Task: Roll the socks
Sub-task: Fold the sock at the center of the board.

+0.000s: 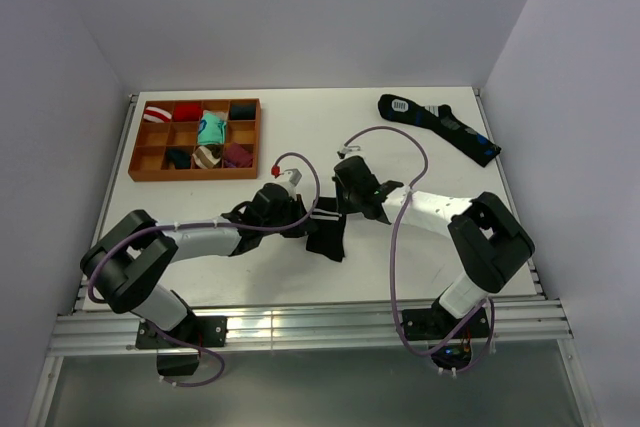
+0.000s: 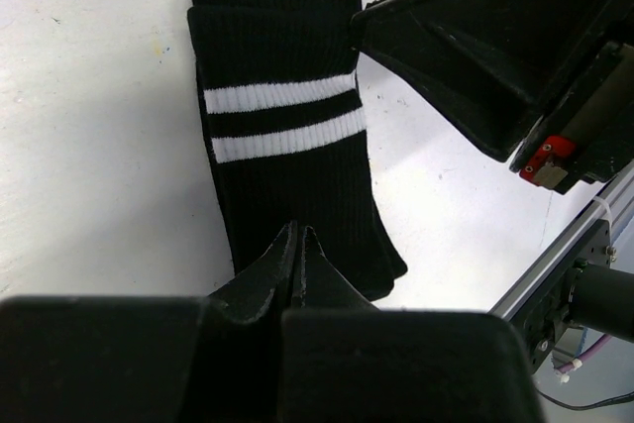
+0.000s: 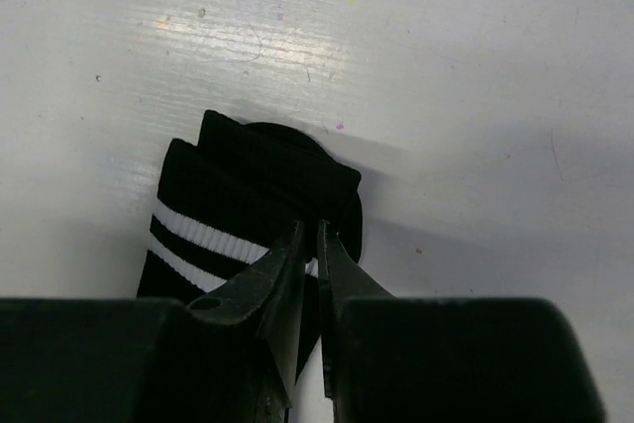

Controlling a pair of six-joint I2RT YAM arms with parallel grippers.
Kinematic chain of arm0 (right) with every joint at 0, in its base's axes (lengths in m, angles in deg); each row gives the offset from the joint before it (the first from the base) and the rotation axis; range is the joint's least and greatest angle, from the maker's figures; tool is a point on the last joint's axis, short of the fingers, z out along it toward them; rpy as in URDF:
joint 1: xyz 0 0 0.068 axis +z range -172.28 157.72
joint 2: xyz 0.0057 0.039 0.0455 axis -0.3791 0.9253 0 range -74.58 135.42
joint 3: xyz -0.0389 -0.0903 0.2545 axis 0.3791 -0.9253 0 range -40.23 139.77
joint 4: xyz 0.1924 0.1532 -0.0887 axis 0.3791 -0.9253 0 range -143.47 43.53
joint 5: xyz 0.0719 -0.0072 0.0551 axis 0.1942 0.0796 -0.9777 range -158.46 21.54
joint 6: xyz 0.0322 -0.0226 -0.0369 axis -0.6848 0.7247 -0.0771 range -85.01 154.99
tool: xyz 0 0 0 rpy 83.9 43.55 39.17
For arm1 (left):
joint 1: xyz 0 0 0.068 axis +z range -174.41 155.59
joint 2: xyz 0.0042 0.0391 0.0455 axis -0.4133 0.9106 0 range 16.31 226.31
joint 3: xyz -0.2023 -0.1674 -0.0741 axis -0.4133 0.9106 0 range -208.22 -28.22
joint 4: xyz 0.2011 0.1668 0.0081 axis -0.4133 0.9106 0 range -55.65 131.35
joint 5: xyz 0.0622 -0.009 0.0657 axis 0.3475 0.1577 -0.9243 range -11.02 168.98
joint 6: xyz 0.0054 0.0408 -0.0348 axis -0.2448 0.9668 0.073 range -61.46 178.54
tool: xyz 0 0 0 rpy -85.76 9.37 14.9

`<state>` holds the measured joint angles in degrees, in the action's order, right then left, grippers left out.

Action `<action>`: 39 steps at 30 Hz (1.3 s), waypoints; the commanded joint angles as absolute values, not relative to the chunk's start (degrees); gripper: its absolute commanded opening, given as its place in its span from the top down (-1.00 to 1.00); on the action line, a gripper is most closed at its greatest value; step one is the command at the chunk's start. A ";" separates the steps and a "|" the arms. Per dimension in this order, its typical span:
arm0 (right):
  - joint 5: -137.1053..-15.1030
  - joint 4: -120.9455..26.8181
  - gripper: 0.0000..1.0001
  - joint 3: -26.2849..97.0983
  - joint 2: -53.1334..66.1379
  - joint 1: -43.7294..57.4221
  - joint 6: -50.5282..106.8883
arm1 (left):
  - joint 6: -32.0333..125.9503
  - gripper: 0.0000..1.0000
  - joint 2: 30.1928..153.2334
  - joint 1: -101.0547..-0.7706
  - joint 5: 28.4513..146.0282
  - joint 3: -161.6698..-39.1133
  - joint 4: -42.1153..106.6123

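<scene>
The white table [image 1: 300, 127] carries a brown divided tray [image 1: 190, 175] of rolled bundles at far left and a long dark sock [image 1: 440, 127] at far right. Near the middle, between both arms, the black socks [image 2: 282, 146] with two white stripes lie flat, one on the other. The right gripper [image 3: 309, 235] pinches their cuff edge. The left gripper [image 2: 299, 235] has its fingers pressed together, tips on the opposite end; I cannot tell whether cloth is caught there.

Black socks [image 2: 287, 175] with two white stripes; stacked, lying flat.
</scene>
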<state>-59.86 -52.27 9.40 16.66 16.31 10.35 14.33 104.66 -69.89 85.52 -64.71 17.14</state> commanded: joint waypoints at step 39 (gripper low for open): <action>-51.41 -53.41 0.76 13.83 21.04 15.78 11.62 | 15.12 0.99 108.50 -70.29 87.33 -67.33 14.58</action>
